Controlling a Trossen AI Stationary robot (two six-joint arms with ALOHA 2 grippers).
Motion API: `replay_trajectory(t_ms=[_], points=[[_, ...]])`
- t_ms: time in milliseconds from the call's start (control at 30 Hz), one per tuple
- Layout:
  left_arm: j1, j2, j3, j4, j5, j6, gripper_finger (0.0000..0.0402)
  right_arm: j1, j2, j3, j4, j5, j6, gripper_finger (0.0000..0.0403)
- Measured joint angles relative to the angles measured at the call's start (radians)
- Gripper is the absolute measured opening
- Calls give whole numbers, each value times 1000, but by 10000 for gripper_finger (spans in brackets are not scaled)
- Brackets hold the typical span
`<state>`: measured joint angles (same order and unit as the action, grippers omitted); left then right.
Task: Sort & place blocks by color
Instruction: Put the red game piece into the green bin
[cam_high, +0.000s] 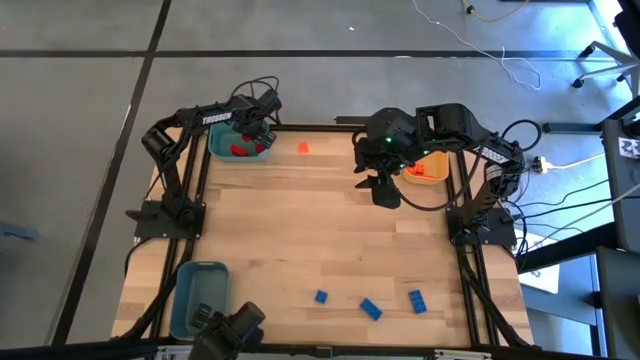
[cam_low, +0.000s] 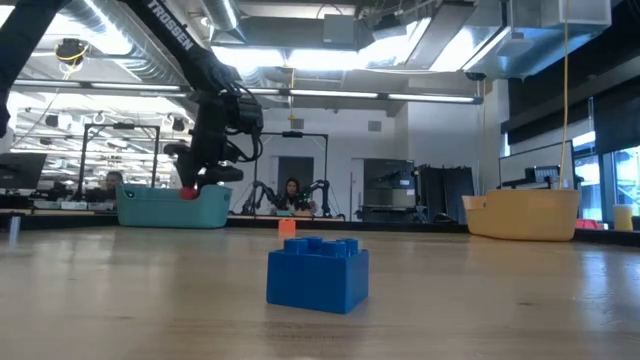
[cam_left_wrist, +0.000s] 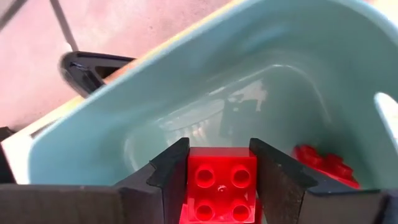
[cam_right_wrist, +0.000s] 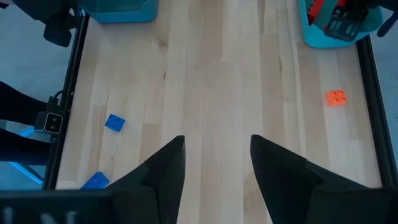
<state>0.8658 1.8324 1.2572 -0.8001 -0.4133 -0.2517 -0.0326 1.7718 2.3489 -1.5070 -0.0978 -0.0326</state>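
Note:
My left gripper (cam_left_wrist: 219, 152) hangs over the teal bin (cam_left_wrist: 186, 81) at the table's far left corner, shut on a red block (cam_left_wrist: 221, 186). Other red blocks (cam_left_wrist: 326, 165) lie on the bin's floor. An orange block (cam_high: 303, 148) rests flat on the table just right of that bin. Three blue blocks (cam_high: 320, 296) (cam_high: 371, 308) (cam_high: 416, 300) lie near the near edge. My right gripper (cam_right_wrist: 217, 162) is open above bare table beside the yellow-orange bin (cam_high: 425, 168), touching nothing. My left gripper pinches the red block by two opposite side walls (cam_left_wrist: 194, 180), one finger on each. The studded top faces the wrist camera. The fingers (cam_low: 205, 178) point down from above. The block (cam_low: 187, 193) is lifted clear, level with the teal bin's rim (cam_low: 172, 192).
A grey-blue bin (cam_high: 197, 295) stands at the near left corner. The yellow-orange bin holds red-orange blocks. The middle of the wooden table (cam_high: 320, 230) is bare. Black frame rails run along the table's left and right edges. People sit in the room beyond the far edge.

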Motion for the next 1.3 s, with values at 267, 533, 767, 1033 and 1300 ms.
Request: replay_trajectory(t_ms=[267,533,767,1033,1300], points=[[3,0,0,0,42,0,143,0,0,0,0,0,-2,181],[18,0,0,-6,30,-1,166,0,0,0,0,0,-2,181],[33,0,0,-20,40,-89,168,0,0,0,0,0,2,181],[72,0,0,-22,240,-134,168,0,0,0,0,0,4,181],[50,0,0,-10,47,61,169,0,0,0,24,0,5,181]])
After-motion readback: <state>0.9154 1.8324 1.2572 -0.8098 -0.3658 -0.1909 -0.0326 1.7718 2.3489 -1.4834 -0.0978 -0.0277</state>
